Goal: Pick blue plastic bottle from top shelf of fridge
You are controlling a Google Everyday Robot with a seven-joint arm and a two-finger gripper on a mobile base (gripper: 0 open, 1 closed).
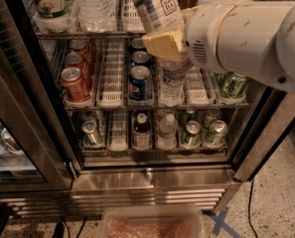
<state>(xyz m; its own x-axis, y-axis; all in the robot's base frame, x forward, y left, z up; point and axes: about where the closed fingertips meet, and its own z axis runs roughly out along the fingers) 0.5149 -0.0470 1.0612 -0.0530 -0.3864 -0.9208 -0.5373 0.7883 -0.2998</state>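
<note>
The blue plastic bottle (159,6), clear with a white label and dark blue stripes, is tilted in front of the top shelf (82,34) of the fridge (147,180). My gripper (168,39) is shut on the bottle's lower part; one tan finger pad (162,45) lies across its front. The white arm (246,33) comes in from the upper right and hides the right part of the top shelf. The bottle's base is hidden behind the finger.
On the top shelf stand a ribbed clear water bottle (95,4) and a green-labelled bottle (50,1). The middle rack holds red cans (75,83), Pepsi cans (139,82), a water bottle (173,86) and a green can (231,83). The glass door (18,113) stands at left. A plastic bin (152,224) sits on the floor.
</note>
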